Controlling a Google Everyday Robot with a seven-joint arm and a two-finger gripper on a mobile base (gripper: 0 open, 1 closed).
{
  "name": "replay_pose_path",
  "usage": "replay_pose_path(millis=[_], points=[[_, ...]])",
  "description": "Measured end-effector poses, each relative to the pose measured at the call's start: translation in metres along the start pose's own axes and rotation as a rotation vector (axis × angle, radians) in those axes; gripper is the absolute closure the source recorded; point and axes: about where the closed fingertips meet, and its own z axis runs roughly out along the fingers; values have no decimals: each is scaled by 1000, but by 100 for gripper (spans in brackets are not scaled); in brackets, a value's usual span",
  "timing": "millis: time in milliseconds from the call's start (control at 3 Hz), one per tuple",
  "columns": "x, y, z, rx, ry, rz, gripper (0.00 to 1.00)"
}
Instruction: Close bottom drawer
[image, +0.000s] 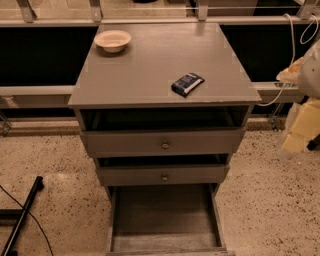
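Your hand (300, 132): right edge, beside the table (150, 70); grip state, you cannot tell. Bottom drawer (165, 220): pulled out over speckled floor (270, 210). Tabletop: pale bowl (113, 40) back left, dark packet (187, 83) front right.

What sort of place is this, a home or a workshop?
Probably a lab or test room: speckled hard floor, metal rail with cables behind, a lone grey cabinet whose bottom drawer stands open. The robot's hand hangs at the right edge, beside the cabinet.
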Motion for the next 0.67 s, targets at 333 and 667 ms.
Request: replay_pose_path(millis=[333, 667], points=[[16, 28, 33, -6, -94, -10, 0], [54, 70, 98, -44, -223, 47, 0]])
